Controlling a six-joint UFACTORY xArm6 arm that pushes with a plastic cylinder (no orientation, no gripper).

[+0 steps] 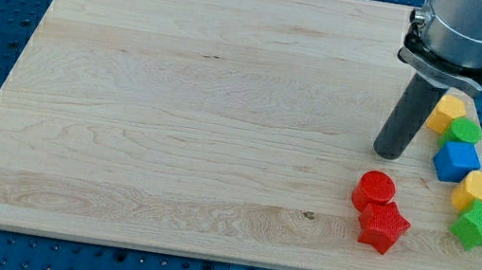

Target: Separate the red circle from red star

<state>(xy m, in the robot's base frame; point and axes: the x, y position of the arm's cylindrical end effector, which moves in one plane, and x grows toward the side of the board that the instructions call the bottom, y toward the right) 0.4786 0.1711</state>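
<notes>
Behind the touching red circle (375, 189) and red star (383, 226), my tip (388, 154) rests on smooth pale wood.

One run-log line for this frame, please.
tip: behind red circle, apart | red circle: touching red star | separation: not done | view's right edge: yellow, green, blue blocks

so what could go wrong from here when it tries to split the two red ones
1. The red circle and red star touch, so a push on the circle from my tip behind could drag both along together.
2. The star sits near the board's bottom edge; a downward push may slide it off.
3. The blue cube sits close on the view's right; a sideways sweep could knock it.
</notes>
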